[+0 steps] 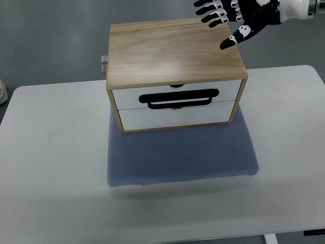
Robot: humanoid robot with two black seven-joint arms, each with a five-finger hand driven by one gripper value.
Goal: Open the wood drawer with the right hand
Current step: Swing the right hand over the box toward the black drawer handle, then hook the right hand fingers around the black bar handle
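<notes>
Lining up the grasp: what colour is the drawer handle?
Black, against white drawer fronts; the handle shows clearly in the top view.

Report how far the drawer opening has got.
Nothing done: both white fronts of the wood drawer box sit flush. In hand: the right hand hovers over the box's back right corner, fingers spread, holding nothing. Left: reach the black handle and pull.

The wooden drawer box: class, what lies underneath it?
The wooden drawer box sits on the rear part of a blue-grey mat, which lies on the white table. The mat area directly beneath the box is covered, so anything there cannot be seen.
</notes>
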